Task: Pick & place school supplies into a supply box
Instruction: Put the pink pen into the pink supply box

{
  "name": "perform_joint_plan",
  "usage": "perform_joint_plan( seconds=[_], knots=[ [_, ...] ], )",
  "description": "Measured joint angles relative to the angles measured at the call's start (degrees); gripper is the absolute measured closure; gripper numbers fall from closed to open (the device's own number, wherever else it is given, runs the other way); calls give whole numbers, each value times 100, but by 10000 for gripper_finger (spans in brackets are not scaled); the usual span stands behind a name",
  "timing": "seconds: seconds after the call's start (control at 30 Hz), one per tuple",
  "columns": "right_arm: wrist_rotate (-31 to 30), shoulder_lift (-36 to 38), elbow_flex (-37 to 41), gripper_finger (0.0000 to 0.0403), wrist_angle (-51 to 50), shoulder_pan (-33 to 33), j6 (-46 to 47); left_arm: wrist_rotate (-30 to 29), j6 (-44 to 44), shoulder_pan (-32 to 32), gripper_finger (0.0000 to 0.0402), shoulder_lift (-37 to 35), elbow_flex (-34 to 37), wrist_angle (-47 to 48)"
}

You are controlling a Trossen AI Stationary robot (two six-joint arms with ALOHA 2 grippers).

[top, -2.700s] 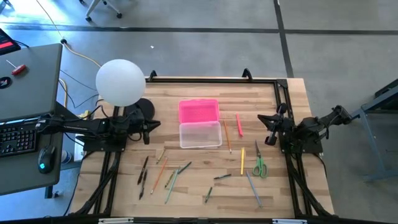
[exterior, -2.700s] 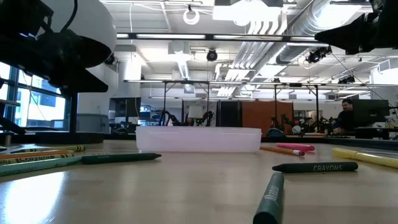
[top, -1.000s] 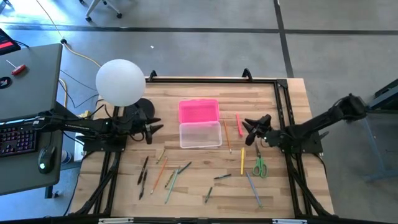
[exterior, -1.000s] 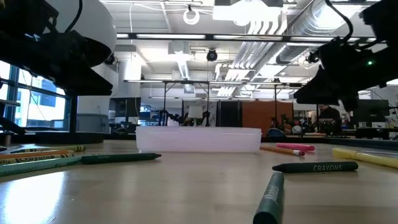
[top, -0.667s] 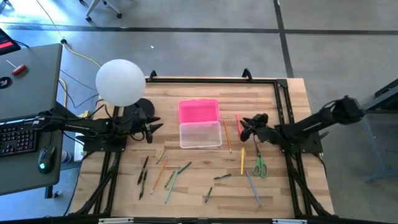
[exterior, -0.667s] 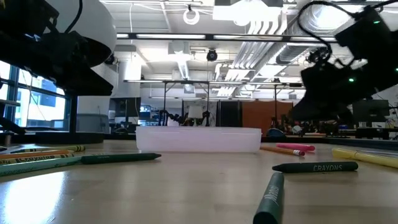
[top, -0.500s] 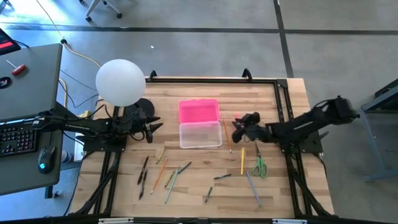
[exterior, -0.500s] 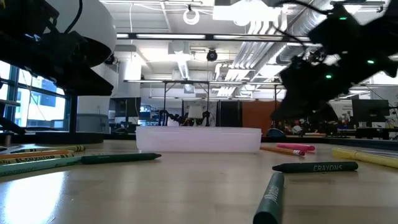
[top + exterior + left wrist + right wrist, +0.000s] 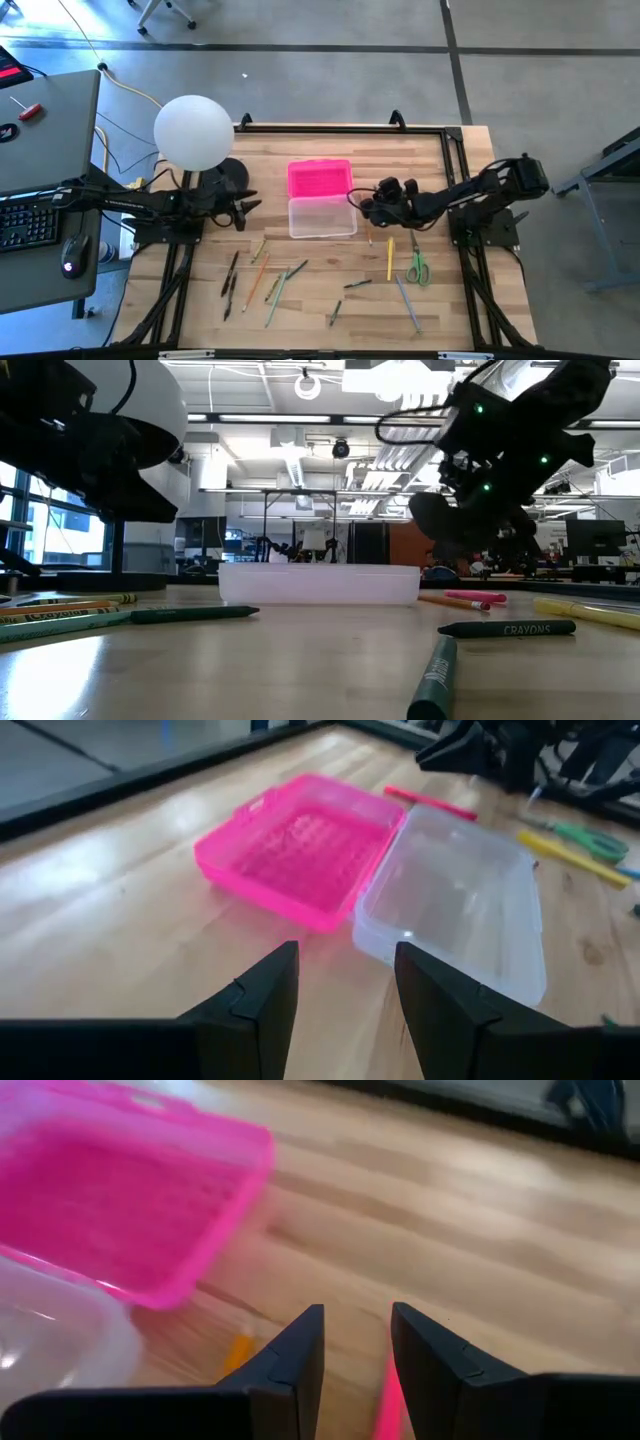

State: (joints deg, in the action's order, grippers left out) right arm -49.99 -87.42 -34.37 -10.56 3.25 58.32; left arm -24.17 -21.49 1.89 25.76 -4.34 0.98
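The supply box lies opened on the wooden table: its clear tray (image 9: 322, 217) toward the near side, its pink lid (image 9: 320, 179) joined behind it. School supplies lie loose on the tabletop: an orange pencil (image 9: 366, 222), a pink pen (image 9: 388, 1398), a yellow pencil (image 9: 390, 258), green-handled scissors (image 9: 418, 268), and several pencils and pens (image 9: 262, 280) at the near left. My right gripper (image 9: 361, 203) hovers open just right of the box, slanting down, above the pink pen and orange pencil (image 9: 238, 1350). My left gripper (image 9: 250, 205) waits open left of the box.
A white globe lamp (image 9: 194, 132) stands at the table's far left corner. A black frame (image 9: 340, 128) runs along the far edge. Crayons (image 9: 505, 629) lie close to the low camera. Bare wood lies between the box and the near supplies.
My right gripper has swung from the table's right side toward the left, reaching the box's right edge, and has tipped downward; its fingers have opened part way. The box and the supplies have not moved.
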Motion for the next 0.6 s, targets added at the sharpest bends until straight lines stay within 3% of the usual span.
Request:
perform_joint_plan(
  seconds=[0.6],
  knots=[
    [781,-258,2,304,-359,-492,350,-87,-180,0,204,0,0,240]
  ],
)
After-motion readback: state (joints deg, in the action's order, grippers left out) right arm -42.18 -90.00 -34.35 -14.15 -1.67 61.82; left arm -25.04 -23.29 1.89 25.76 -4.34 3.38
